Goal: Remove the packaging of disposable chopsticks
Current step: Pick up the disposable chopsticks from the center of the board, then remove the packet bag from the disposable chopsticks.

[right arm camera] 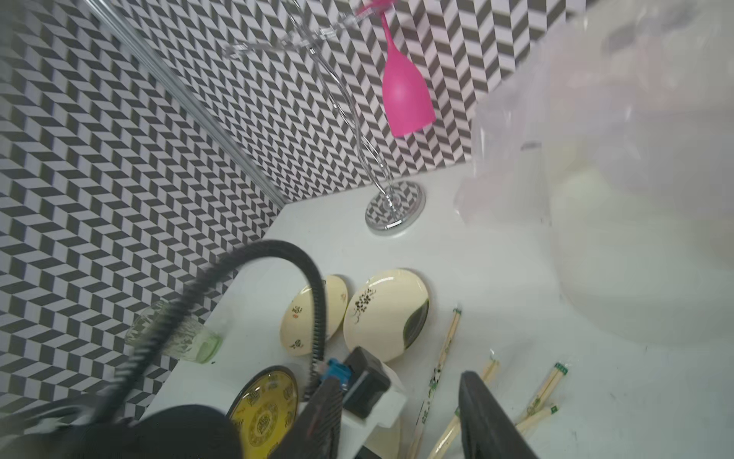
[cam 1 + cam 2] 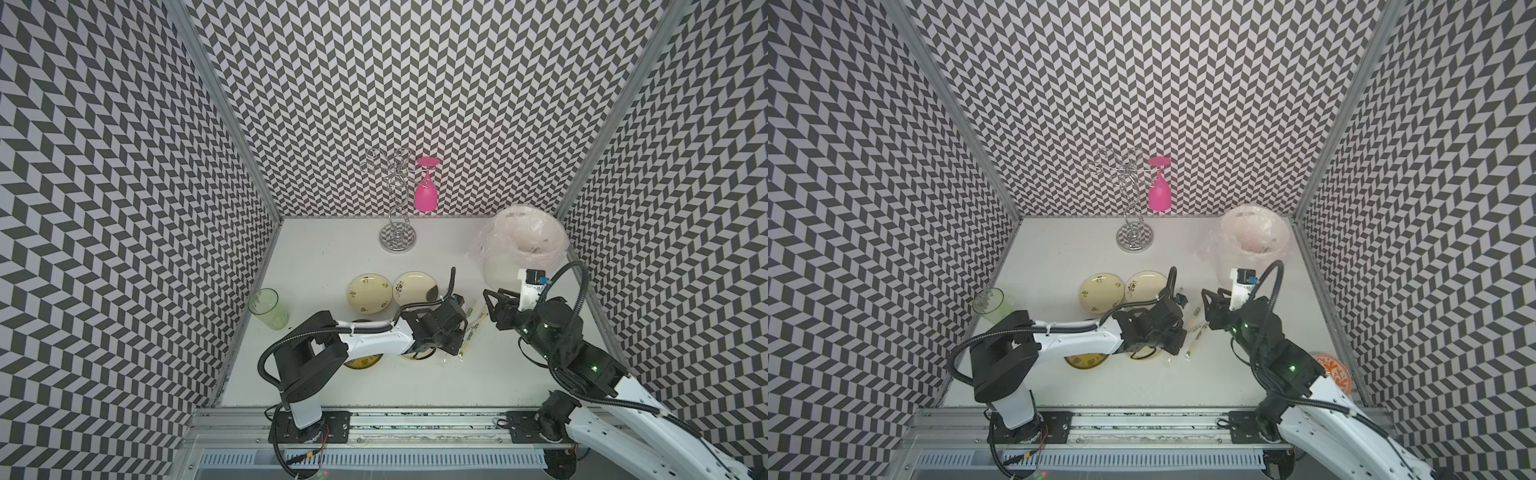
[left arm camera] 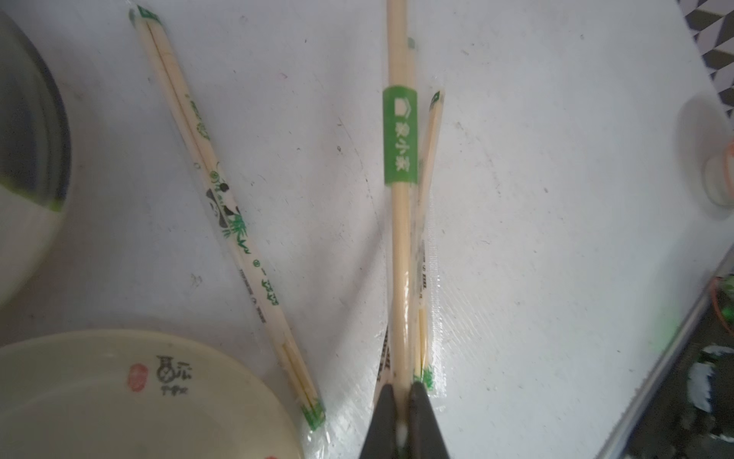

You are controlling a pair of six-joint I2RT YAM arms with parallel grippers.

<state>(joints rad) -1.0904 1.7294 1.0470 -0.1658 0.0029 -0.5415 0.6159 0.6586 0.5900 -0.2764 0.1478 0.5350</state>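
In both top views you look down from high above the front rail, toward the back wall. You are far off, so you get the whole white table (image 2: 332,257) and both arms.

The left wrist camera sits very close to the table. You look along the left gripper (image 3: 402,387) at the wrapped chopsticks (image 3: 222,206).

The right wrist camera is higher and tipped. You look past the right gripper (image 1: 400,379) toward the back corner. It shares the wrapped chopsticks (image 1: 441,357) with the left wrist view. Its flower plate (image 1: 385,314) shows in both top views too.
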